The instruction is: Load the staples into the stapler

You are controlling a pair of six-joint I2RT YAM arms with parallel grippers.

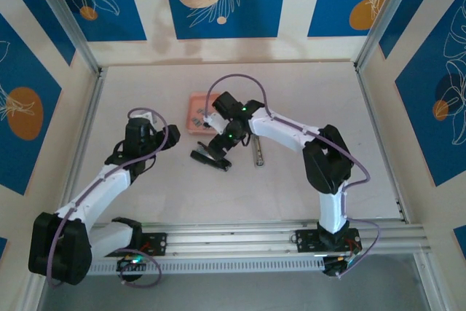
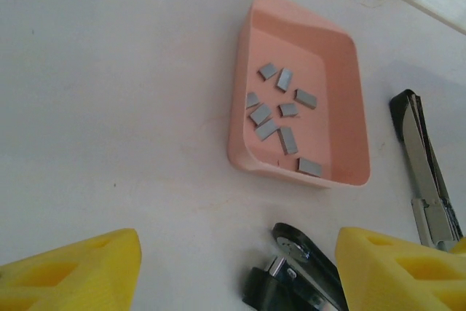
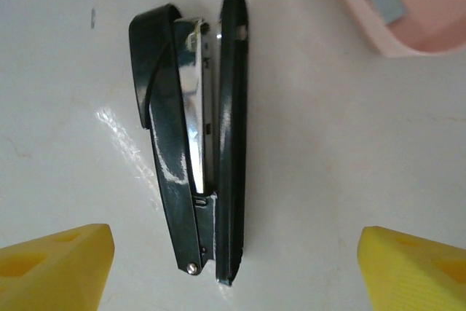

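While the right gripper stands wide open, its yellow foam fingertips flank the dark green metal stapler without touching it. The stapler lies on its side at frame centre on the white table. The left gripper is likewise open and empty. The small grey metallic staple strips lie scattered in the salmon-pink rectangular plastic tray, upper centre of the left wrist view.

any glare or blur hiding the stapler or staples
Right wrist: glare patch on the table beside the stapler, sheen on its dark shell, edges crisp. Left wrist: staples sharp in the tray, top right corner blown out. Top external: even light, staples too small to resolve.
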